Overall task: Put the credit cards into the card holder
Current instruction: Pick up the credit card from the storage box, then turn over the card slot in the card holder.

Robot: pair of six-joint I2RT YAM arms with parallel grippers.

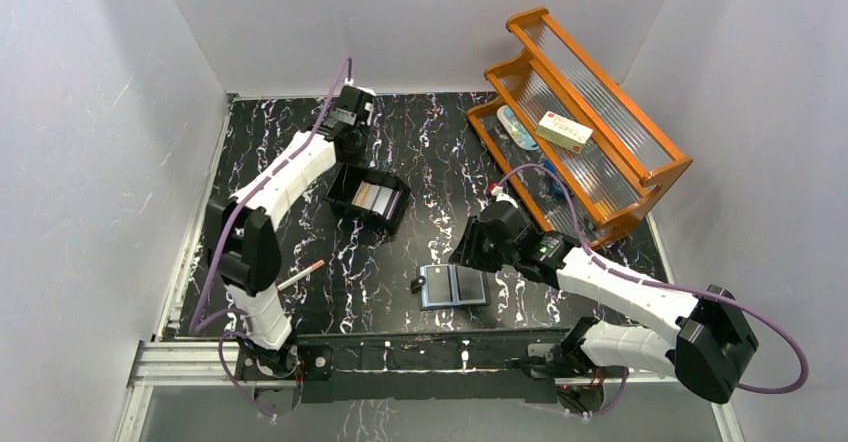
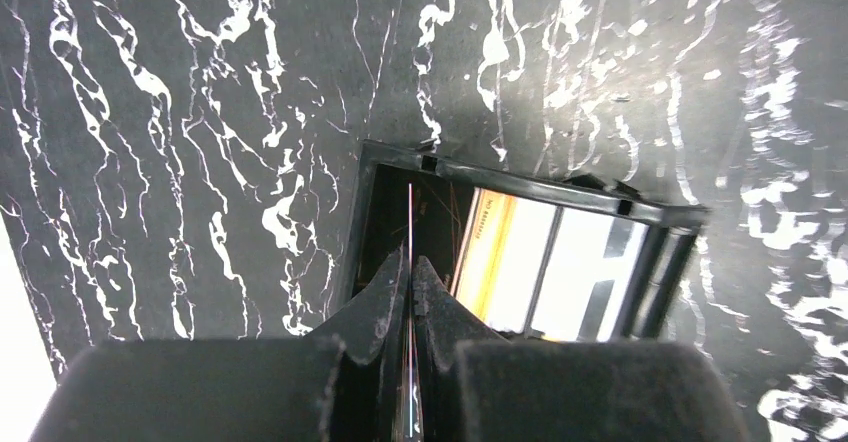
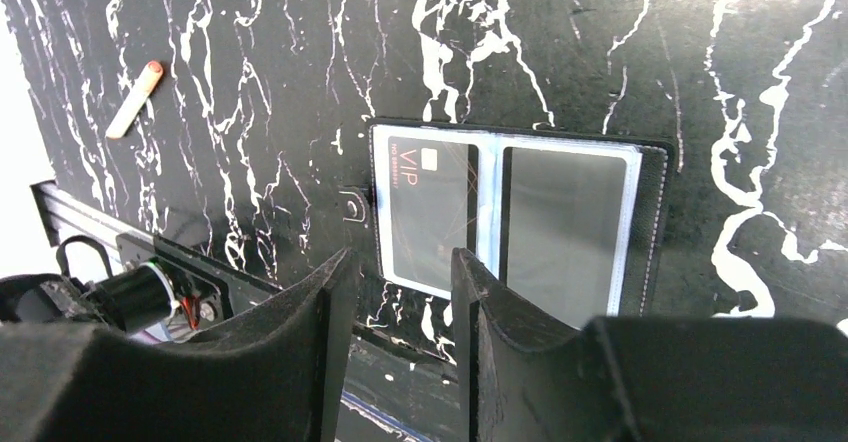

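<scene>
one dark grey plastic card [image 3: 430,212] printed "vip" already sits in the left sleeve of the open black leather-like card holder [image 3: 565,222] flat on the marbled black table [image 3: 600,42]; right sleeve unclear. left gripper [image 2: 410,272] pinches a thin card [image 2: 410,222] edge-on over the rigid black plastic box [image 2: 530,182], more orange and white cards [image 2: 520,272] inside. right gripper [image 3: 400,267] hovers over holder, jaws apart, empty.

a robot test booth in a lab: plain white walls [image 1: 100,112] box in a black marble-patterned worktop [image 1: 440,162], and the left arm [image 1: 285,177] and right arm [image 1: 625,287], trailing purple cables, are bolted to a metal rail [image 1: 180,357].
</scene>
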